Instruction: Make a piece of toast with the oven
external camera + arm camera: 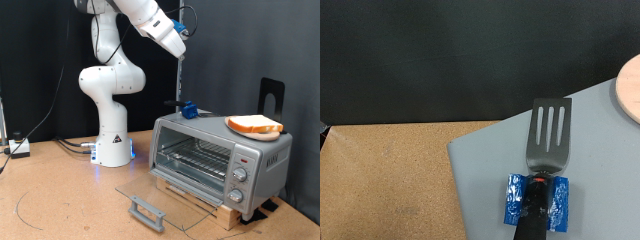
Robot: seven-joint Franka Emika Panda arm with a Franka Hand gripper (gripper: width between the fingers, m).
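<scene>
The silver-grey oven (225, 160) stands at the exterior view's right with its glass door (165, 200) folded down flat and its wire rack showing. The piece of toast (254, 124) lies on a round wooden plate (268, 133) on top of the oven; only the plate's edge (631, 88) shows in the wrist view. My gripper (176, 42) is high above the oven's left end, open and empty over the long handle of a black slotted spatula (546, 138) with blue tape (188, 109). The spatula's blade lies on the oven's grey top (520, 170), left of the toast.
The oven rests on a low wooden stand (215, 205) on a brown table. The arm's white base (112, 140) stands behind, left of the oven. Cables (60, 145) and a small box (18, 148) lie at the far left. A black bracket (272, 95) rises behind the oven.
</scene>
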